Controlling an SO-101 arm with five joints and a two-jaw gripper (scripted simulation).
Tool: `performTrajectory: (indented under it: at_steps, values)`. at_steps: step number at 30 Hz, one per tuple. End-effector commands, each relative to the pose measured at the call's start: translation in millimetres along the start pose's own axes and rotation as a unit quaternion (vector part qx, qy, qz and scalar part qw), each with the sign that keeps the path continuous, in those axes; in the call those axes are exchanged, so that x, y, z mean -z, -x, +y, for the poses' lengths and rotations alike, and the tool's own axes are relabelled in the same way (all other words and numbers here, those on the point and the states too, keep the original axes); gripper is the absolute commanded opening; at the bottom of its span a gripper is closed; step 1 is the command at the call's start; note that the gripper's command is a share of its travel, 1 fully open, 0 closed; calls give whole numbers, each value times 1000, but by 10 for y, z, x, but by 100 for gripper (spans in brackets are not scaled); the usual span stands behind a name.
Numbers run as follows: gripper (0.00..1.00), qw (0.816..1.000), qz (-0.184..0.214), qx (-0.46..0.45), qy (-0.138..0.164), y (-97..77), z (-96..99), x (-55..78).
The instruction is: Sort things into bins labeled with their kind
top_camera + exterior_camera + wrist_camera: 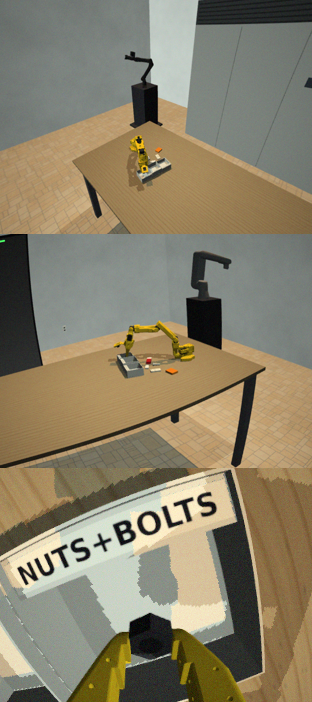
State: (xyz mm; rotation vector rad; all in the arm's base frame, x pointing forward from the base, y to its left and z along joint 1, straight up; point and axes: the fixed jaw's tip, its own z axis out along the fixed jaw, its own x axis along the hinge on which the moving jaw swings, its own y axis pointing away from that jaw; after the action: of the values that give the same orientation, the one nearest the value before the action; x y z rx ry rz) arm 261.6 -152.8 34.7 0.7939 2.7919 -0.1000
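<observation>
My gripper (144, 172) (127, 355) (151, 644) is shut on a black hex nut (150, 630). It holds the nut over the bin labelled NUTS+BOLTS (147, 179) (244, 578), the end one of three joined grey bins. The middle bin (157, 172) and the other end bin (166, 167) (136, 373) have labels too small to read. On the table lie an orange flat block (158, 150) (171, 371), a white ribbed piece (157, 157) (155, 370), a red-and-white piece (148, 360), a small pale bolt-like piece (156, 364) and a small white piece (146, 367).
The bins stand on the wooden table (201, 191) (75, 395). The loose things lie between the bins and the yellow arm's base (187, 357). A dark robot arm on a black pedestal (144, 105) (204, 322) stands beyond the table.
</observation>
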Motion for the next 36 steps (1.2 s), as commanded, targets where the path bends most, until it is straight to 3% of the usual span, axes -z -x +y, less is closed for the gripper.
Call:
performTrajectory:
  at_steps: [1, 36]
  values:
    - [0, 999, -45, 6, 1, 127, 22, 177]
    - [0, 999, -45, 6, 1, 107, 22, 66]
